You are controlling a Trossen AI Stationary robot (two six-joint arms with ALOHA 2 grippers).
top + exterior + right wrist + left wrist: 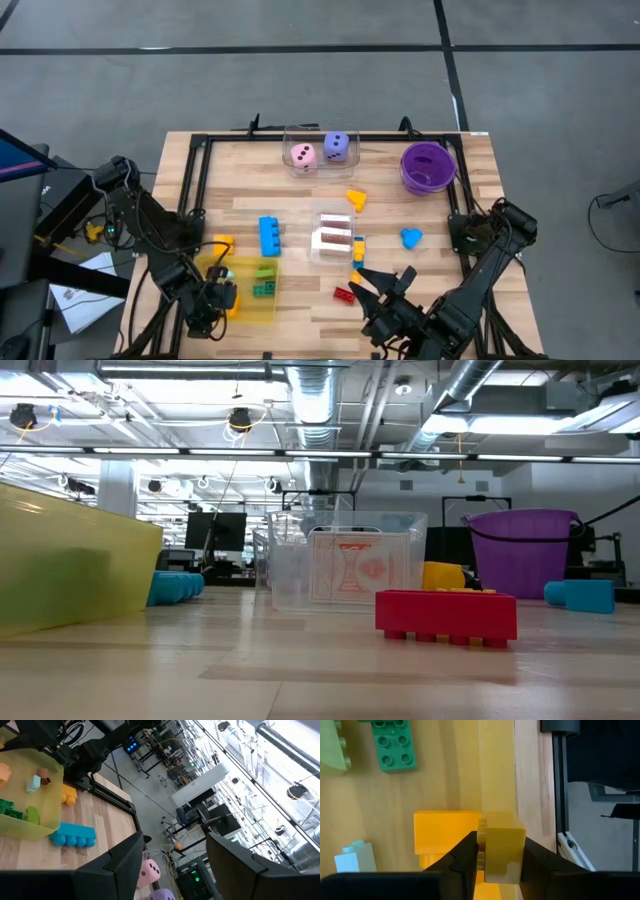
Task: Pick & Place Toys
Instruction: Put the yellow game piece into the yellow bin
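The yellow translucent tray (250, 300) is serving as the landmark.

The left gripper (222, 296) is hovering over the tray's left end, and its fingers (465, 855) are clamping a yellow brick (502, 845), as the left wrist view is showing. An orange-yellow brick (445, 832) is lying beside the held piece. Green bricks (265, 281) are sitting inside the tray toward its right side, and a pale blue piece (355, 857) is resting in the tray as well. A small yellow-orange toy (222, 243) is lying on the table just beyond the tray's far left corner.

A blue brick (269, 236) is lying just past the tray's far edge. Farther back and to the right of the tray, a clear box (322, 166) is holding a pink die (303, 156) and a purple die (337, 147) side by side. To the right of the tray, a second clear box (335, 238) is holding playing cards (358, 565). A red brick (344, 294) is lying to the right of the tray, close to the right gripper (385, 290), which is standing open and holding nothing. An orange shape (356, 199) and a blue shape (411, 238) are lying well to the tray's right. The purple bowl (428, 167) is standing farthest from the tray, at the table's far right corner.
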